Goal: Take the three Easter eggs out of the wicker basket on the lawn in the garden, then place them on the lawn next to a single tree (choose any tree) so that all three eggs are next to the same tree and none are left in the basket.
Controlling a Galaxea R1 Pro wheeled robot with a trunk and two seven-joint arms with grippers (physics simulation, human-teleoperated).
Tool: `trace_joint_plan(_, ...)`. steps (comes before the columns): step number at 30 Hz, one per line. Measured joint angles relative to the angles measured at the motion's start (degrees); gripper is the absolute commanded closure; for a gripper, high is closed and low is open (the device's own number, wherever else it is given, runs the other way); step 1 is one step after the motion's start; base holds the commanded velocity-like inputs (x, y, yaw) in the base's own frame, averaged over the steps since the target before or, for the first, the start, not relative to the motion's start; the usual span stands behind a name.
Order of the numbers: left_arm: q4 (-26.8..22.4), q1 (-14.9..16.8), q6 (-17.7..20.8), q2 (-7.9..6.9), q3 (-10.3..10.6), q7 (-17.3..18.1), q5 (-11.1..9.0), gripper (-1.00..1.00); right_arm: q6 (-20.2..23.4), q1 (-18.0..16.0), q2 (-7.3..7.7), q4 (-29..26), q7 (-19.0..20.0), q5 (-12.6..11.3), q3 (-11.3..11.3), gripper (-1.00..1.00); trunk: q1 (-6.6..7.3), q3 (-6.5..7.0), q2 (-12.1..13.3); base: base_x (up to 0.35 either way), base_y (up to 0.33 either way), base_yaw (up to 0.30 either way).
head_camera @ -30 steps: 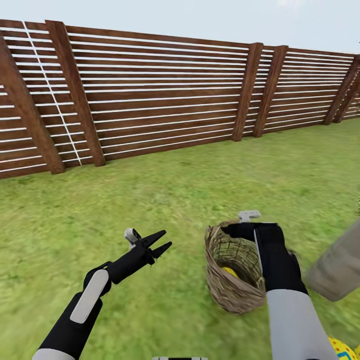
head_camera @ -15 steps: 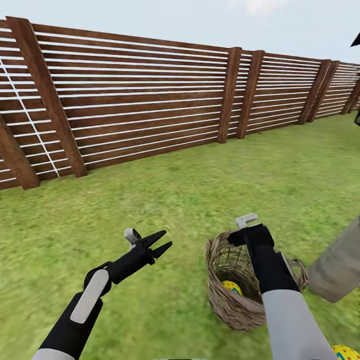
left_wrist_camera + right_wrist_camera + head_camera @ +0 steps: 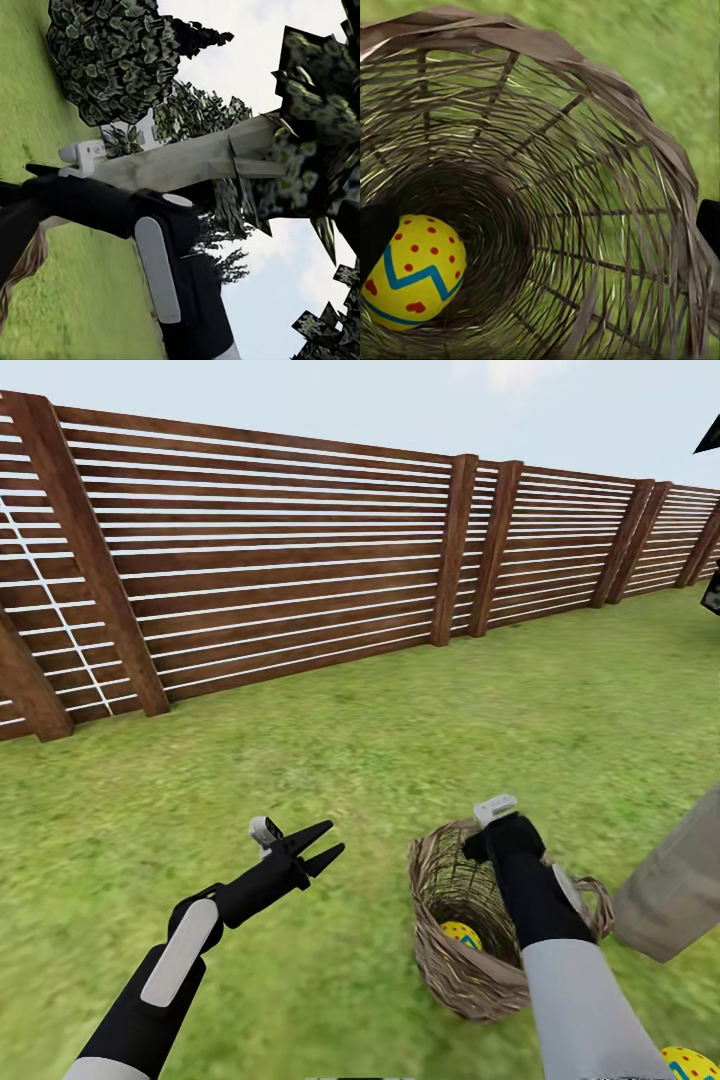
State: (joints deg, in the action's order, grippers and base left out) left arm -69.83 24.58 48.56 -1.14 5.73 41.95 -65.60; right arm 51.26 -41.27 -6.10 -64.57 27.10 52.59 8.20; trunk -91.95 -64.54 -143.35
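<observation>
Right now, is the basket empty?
No, in the right wrist view one yellow egg with a blue zigzag and red dots lies at the bottom of the basket.

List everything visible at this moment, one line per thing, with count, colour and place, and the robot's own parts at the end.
Easter eggs: two visible, yellow with blue zigzag and red dots; one at the bottom of the basket, one on the grass at the head view's lower right corner.
Wicker basket: one, brown open weave, on the grass under the right arm.
Lawn: mottled green, from the fence to the robot.
Fence: brown horizontal slats with thick posts, along the far edge of the lawn.
Tree trunk: one, grey-beige, at the right edge beside the basket.
Foliage: dark, pale-speckled leaf planes, seen from the left wrist.
Left gripper: black, open, held above the grass.
Right gripper: black fingertips at the edges of the right wrist view, spread apart, above the basket's mouth.
</observation>
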Motion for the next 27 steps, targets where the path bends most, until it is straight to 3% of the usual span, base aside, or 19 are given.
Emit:
trace_joint_plan(4, -0.03, 0.00, 0.01, 0.02, 0.00, -0.02, 0.01, -1.00, -0.04, 0.00, 0.01, 1.70, 0.73, -0.35, 0.00, -1.00, -0.08, -0.66, -0.04, 0.000, 0.000, 0.000)
trace_joint_plan(10, 0.03, 0.00, -0.05, 0.47, 0.14, -0.18, 0.55, -1.00, -0.04, 0.00, 0.34, 2.77, 10.37, -0.23, 0.14, -1.00, -0.23, -1.99, -0.12, 0.000, 0.000, 0.000)
trace_joint_plan(14, 0.04, 0.00, -0.07, 0.62, 0.19, -0.27, 0.69, -1.00, -0.09, 0.00, 0.36, 2.88, 10.91, -0.04, 0.09, -1.00, -0.34, -2.87, -0.17, 0.000, 0.000, 0.000)
trace_joint_plan(21, 0.08, 0.01, -0.04, 0.38, 0.25, -0.11, 0.18, -1.00, -0.12, 0.01, 0.42, 2.89, 10.99, -0.27, 0.08, -1.00, -0.33, -2.76, -0.18, 0.024, 0.006, -0.100)
trace_joint_plan(27, 0.11, 0.01, 0.03, 0.48, 0.21, -0.11, 0.17, -1.00, -0.14, 0.01, 0.43, 2.89, 11.00, -0.28, 0.08, -1.00, -0.30, -2.42, -0.18, 0.267, 0.103, -0.237)
